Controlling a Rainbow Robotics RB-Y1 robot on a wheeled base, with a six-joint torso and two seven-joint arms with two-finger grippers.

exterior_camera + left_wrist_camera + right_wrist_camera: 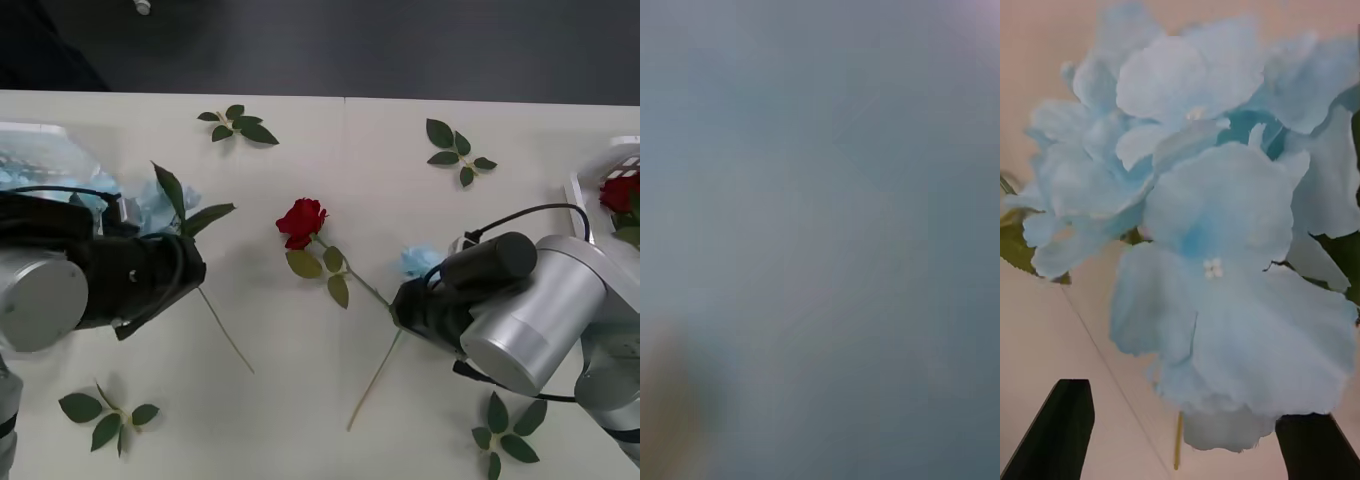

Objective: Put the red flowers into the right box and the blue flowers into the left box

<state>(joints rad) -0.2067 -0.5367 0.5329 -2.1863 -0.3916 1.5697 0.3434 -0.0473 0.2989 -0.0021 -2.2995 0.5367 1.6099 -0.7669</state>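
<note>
Two arms over a white table (330,400) scattered with flowers and leaf sprigs.
The left box (40,135) and right box (600,165) sit at opposite edges, a red flower (622,192) in the right one. The right gripper (1184,431), black fingers (1056,427) wide, hovers over a blue flower (1217,225). The left gripper (150,275) covers another blue flower (155,205); its fingers' state I cannot tell. A red rose (300,222) lies mid-table.

A red rose (301,221) lies mid-table between both arms. Blue flowers (420,260) sit beside the right arm's wrist (450,290).
</note>
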